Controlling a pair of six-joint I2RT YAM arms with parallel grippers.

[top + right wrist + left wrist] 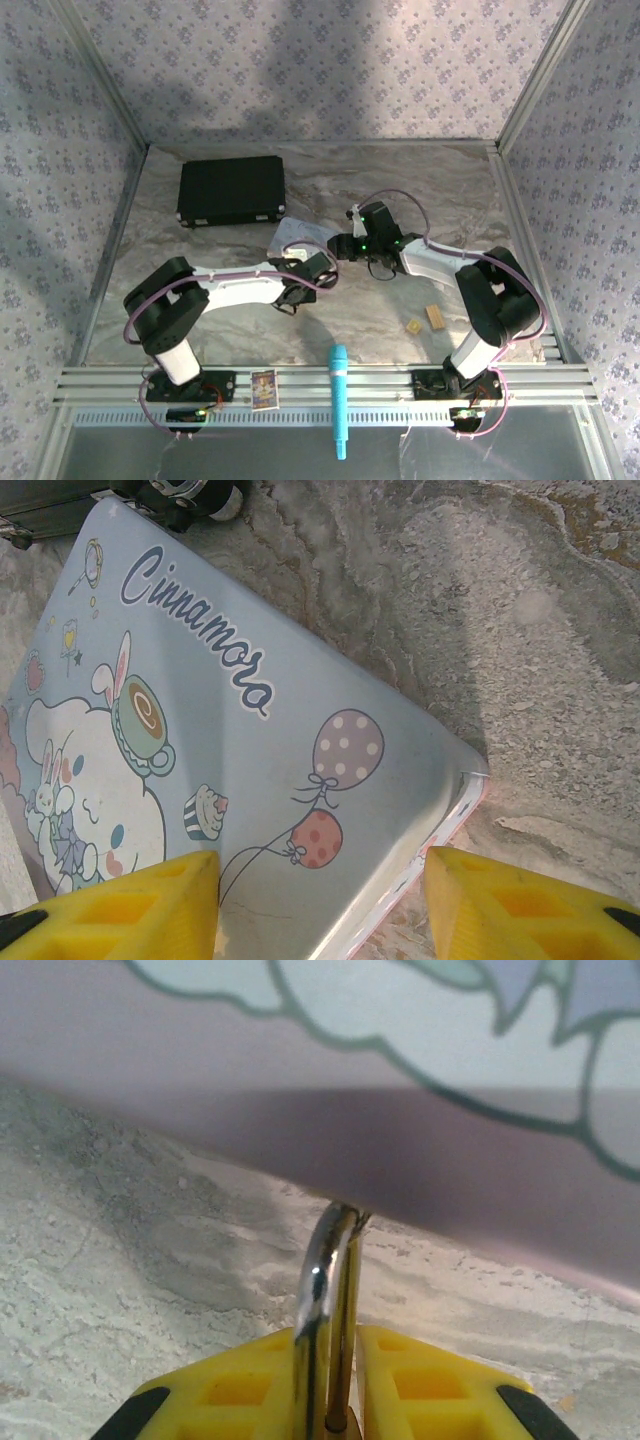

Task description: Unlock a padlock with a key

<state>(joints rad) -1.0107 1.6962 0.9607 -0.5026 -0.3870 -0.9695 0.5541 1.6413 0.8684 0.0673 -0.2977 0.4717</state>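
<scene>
At counter [350, 315] centre, the left claw [328, 1348] clenches the padlock [316, 1295] by its shackle, just beside the shut pastel tin [250, 730]. The right claw [320, 885] gapes released over the tin. A shut black case [232, 190] lies at 11 o'clock.

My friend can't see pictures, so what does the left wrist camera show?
A shiny silver padlock loop stands pinched between the left tool's yellow fingers. Behind it lie grey marble tabletop and the edge of a pastel cartoon tin.

Pastel tin [250, 780] — beneath spread tool [320, 870]
</scene>
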